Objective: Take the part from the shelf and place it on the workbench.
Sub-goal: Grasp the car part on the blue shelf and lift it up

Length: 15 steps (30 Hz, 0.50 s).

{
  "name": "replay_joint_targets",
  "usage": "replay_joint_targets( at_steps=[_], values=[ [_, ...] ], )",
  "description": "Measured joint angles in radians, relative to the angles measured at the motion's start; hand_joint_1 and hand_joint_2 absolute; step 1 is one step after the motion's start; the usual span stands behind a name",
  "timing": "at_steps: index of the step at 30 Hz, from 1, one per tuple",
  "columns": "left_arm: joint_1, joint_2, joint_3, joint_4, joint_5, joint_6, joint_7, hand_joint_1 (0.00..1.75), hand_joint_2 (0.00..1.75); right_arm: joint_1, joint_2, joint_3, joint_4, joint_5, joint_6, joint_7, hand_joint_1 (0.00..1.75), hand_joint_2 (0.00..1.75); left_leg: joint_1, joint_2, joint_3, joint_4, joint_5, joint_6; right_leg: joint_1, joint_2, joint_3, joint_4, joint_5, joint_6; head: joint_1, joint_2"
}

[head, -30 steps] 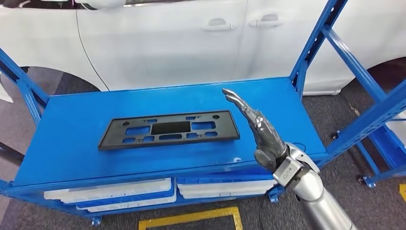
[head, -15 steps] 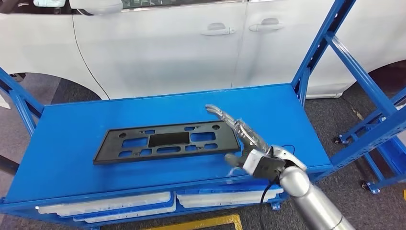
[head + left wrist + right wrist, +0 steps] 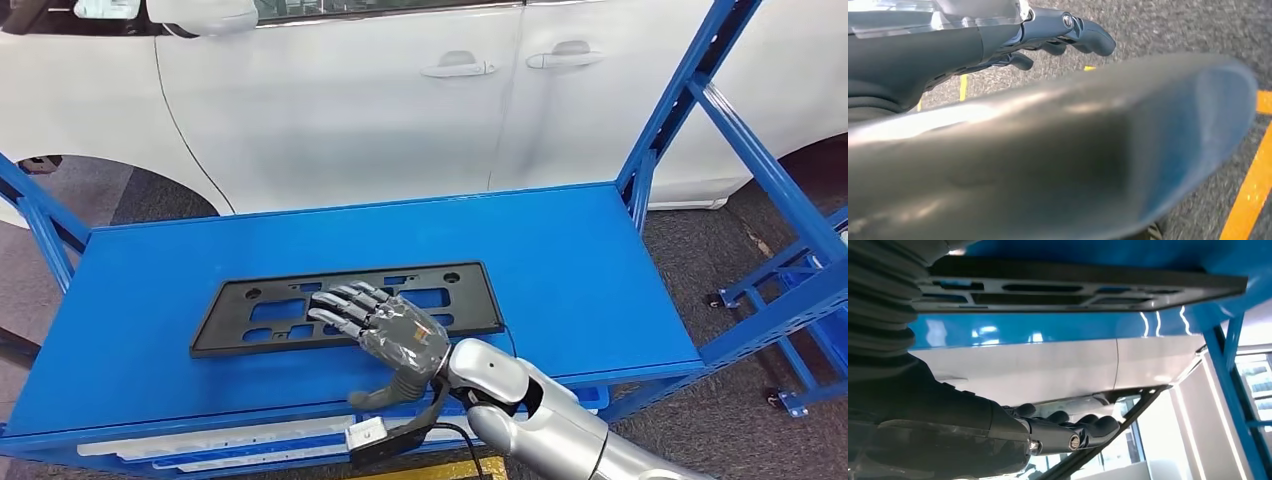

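On the blue shelf (image 3: 600, 260) the black part (image 3: 450, 298) lies flat — my right hand (image 3: 385, 330) above it, fingers spread, holding nothing — grasp, lift, workbench placement all left.

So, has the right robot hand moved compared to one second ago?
Yes. The right robot hand was raised near the right end of the black part; now it is lower and further left, palm down over the part's middle, judged against the blue shelf.
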Motion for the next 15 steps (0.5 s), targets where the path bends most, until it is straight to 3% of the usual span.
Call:
replay_joint_targets(
  at_steps=[2,3,6,7,8,9,11,12,13,15],
  values=[
    [0.000,0.000,0.000,0.000,0.001,-0.004,-0.009,0.00,0.00,-0.015,0.023,0.027,0.030,0.010,-0.006,0.005,0.00,1.75,0.003,0.002,-0.002,0.014,-0.014,-0.012,-0.002,0.001,0.007,-0.009,0.002,-0.014,-0.001,0.000],
    [0.000,-0.001,0.000,0.000,0.001,-0.007,-0.011,0.00,0.00,-0.023,0.035,0.039,0.044,0.014,-0.008,0.006,0.00,1.75,0.004,0.002,-0.016,0.049,-0.036,-0.017,-0.003,0.001,0.010,-0.013,0.004,-0.020,-0.002,0.000],
    [0.001,-0.001,0.000,0.000,0.002,-0.012,-0.015,0.00,0.00,-0.037,0.060,0.066,0.082,0.019,-0.013,0.008,0.00,1.75,0.006,0.003,-0.111,0.243,-0.122,-0.025,0.000,-0.001,0.015,-0.016,0.002,-0.029,-0.005,0.000],
    [0.002,-0.001,0.000,0.000,0.002,-0.013,-0.016,0.00,0.00,-0.038,0.064,0.073,0.092,0.020,-0.013,0.008,0.00,1.75,0.006,0.003,-0.135,0.285,-0.131,-0.025,0.002,-0.002,0.016,-0.016,0.001,-0.030,-0.005,0.000],
    [0.003,-0.001,0.000,0.000,0.002,-0.013,-0.016,0.00,0.00,-0.038,0.068,0.078,0.101,0.020,-0.013,0.008,0.00,1.75,0.006,0.003,-0.142,0.291,-0.119,-0.024,0.003,-0.002,0.017,-0.016,0.000,-0.031,-0.005,0.000],
    [0.004,-0.001,0.000,0.000,0.002,-0.014,-0.016,0.00,0.00,-0.039,0.071,0.082,0.108,0.020,-0.013,0.008,0.00,1.75,0.006,0.003,-0.126,0.253,-0.088,-0.022,0.004,-0.001,0.020,-0.016,-0.001,-0.030,-0.005,0.000],
    [0.006,-0.001,0.000,0.000,0.002,-0.014,-0.017,0.00,0.00,-0.044,0.078,0.087,0.118,0.020,-0.014,0.008,0.00,1.75,0.004,0.003,-0.059,0.108,-0.015,-0.013,0.007,0.001,0.026,-0.015,-0.005,-0.026,-0.005,0.000],
    [0.005,-0.001,0.000,0.000,0.002,-0.014,-0.019,0.00,0.00,-0.047,0.081,0.089,0.122,0.020,-0.014,0.008,0.00,1.75,0.002,0.003,-0.031,0.049,0.006,-0.007,0.009,0.002,0.027,-0.015,-0.007,-0.023,-0.004,0.000],
    [0.004,-0.001,0.000,0.000,0.002,-0.014,-0.021,0.00,0.00,-0.050,0.084,0.092,0.126,0.020,-0.015,0.008,0.00,1.75,0.000,0.002,-0.016,0.015,0.014,-0.003,0.011,0.003,0.026,-0.014,-0.007,-0.018,-0.004,0.000],
    [0.004,-0.001,0.000,0.000,0.003,-0.017,-0.030,0.00,0.00,-0.054,0.088,0.097,0.134,0.020,-0.015,0.009,0.00,1.75,-0.004,0.001,-0.013,0.003,0.013,0.006,0.011,0.003,0.024,-0.014,-0.006,-0.009,-0.003,0.000]
  ],
)
